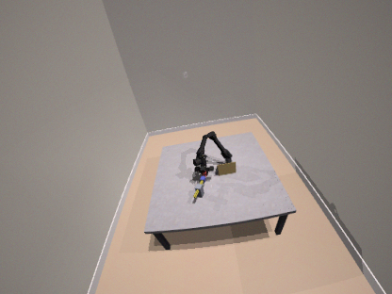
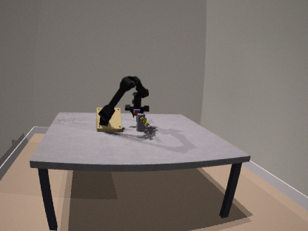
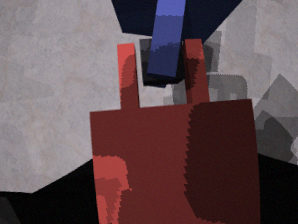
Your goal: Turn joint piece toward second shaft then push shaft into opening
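Note:
In the wrist view the red square joint piece (image 3: 175, 155) fills the lower middle. Its two prongs straddle the blue shaft (image 3: 168, 37), which runs up to a dark blue block (image 3: 212, 15). My gripper (image 1: 203, 172) (image 2: 137, 109) is shut on the joint piece; its fingers show on both sides of it in the wrist view. The yellow second shaft (image 1: 195, 192) (image 2: 146, 121) sits in a grey block (image 1: 200, 187) (image 2: 140, 123) just in front of the gripper, sticking out away from the joint piece.
The arm's tan base plate (image 1: 226, 168) (image 2: 111, 119) lies on the grey table (image 1: 245, 198) (image 2: 111, 148) close beside the parts. The table stands on a tan floor near grey walls.

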`<state>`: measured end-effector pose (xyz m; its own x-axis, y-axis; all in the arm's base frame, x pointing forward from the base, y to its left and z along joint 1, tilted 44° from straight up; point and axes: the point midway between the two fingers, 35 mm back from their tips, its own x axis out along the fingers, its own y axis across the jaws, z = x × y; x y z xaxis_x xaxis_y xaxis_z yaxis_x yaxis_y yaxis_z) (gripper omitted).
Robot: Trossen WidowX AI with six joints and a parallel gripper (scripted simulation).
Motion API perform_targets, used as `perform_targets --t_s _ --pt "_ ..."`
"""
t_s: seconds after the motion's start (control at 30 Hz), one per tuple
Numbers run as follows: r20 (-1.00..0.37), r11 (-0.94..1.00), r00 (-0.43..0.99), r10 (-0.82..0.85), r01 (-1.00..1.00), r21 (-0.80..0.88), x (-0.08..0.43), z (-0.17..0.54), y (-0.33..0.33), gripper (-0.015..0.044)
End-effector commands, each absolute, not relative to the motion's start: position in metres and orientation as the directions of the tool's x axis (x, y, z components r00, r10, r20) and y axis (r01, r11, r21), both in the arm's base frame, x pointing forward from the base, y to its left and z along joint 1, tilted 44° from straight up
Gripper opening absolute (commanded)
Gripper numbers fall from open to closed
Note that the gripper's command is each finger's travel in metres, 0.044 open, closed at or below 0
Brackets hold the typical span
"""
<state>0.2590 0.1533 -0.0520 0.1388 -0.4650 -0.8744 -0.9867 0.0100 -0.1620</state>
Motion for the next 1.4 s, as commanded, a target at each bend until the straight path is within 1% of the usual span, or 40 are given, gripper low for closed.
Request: perform_targets --t_s 0.0,0.47,0.63,0.67,0.73,1.1,1.37 --pt "-0.876 0.007 0.138 -0.462 -0.987 -0.159 0.2592 -0.052 0.1532 0.0" --pt "-0.875 0.01 0.138 -0.464 -0.987 -0.161 0.259 -0.052 0.1533 0.0" --pt "-0.875 0.01 0.138 -0.464 -0.987 -0.161 0.259 -0.052 0.1533 0.0131" --pt "-0.875 0.01 0.138 -0.464 -0.987 -0.161 0.259 -0.052 0.1533 0.0147" --pt "-0.875 0.01 0.138 -0.464 -0.987 -0.161 0.259 -0.052 0.1533 0.0147" --pt "-0.875 0.01 0.138 -0.464 -0.987 -0.161 0.259 -0.052 0.1533 0.0436" --pt "-0.875 0.01 0.138 -0.464 -0.987 -0.161 0.259 -0.052 0.1533 0.044"
